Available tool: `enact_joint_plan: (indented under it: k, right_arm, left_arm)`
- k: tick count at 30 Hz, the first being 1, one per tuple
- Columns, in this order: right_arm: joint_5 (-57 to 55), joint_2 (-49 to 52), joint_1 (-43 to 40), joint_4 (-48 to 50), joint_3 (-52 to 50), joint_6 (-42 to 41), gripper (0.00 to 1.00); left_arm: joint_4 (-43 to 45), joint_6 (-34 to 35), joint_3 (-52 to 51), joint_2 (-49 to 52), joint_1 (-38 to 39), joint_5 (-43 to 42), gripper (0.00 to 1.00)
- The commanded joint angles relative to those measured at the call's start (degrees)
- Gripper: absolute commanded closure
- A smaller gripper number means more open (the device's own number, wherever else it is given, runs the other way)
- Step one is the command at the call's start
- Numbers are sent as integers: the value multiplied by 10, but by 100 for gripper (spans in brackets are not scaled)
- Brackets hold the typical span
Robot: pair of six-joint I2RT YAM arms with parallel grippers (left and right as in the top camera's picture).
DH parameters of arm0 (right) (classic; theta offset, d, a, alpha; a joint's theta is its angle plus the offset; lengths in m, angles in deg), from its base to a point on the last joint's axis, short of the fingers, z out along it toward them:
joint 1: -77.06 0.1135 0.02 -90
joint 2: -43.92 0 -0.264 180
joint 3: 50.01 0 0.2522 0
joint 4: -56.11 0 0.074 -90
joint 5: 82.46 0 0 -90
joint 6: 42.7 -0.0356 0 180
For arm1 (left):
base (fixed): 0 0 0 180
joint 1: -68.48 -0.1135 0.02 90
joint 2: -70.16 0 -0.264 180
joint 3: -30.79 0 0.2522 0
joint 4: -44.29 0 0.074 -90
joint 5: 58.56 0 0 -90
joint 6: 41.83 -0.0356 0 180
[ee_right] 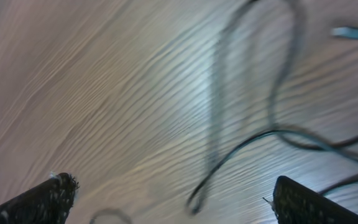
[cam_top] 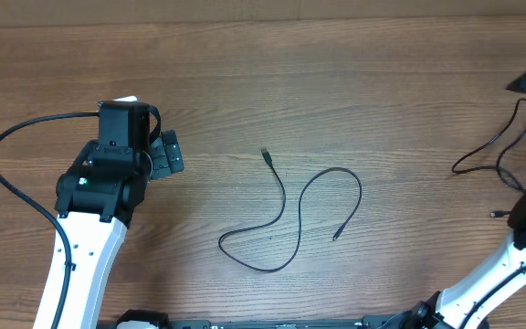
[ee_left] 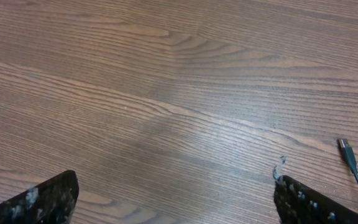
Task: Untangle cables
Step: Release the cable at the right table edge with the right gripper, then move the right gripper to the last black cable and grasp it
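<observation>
Inspection found no legible text, label, brand, number or sign in any view. The wooden table [cam_top: 336, 73] and the cables [cam_top: 290, 215] carried no readable markings.

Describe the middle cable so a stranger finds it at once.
On the wooden table, look at the centre. A thin black cable lies there alone in a wavy S. Unlike the other cable at the right edge, it spreads wide and never crosses itself.
</observation>
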Motion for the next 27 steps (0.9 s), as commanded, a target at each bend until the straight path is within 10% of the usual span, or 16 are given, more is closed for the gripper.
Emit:
enact_joint_plan:
  k: [1, 27]
  right_arm:
    - [43, -49, 52, -19, 0, 44, 0]
    - [18, -146, 460, -75, -222, -15, 0]
  left_arm:
    - [0, -7, 5, -6, -2, 8, 0]
    - [0, -7, 5, -6, -2, 8, 0]
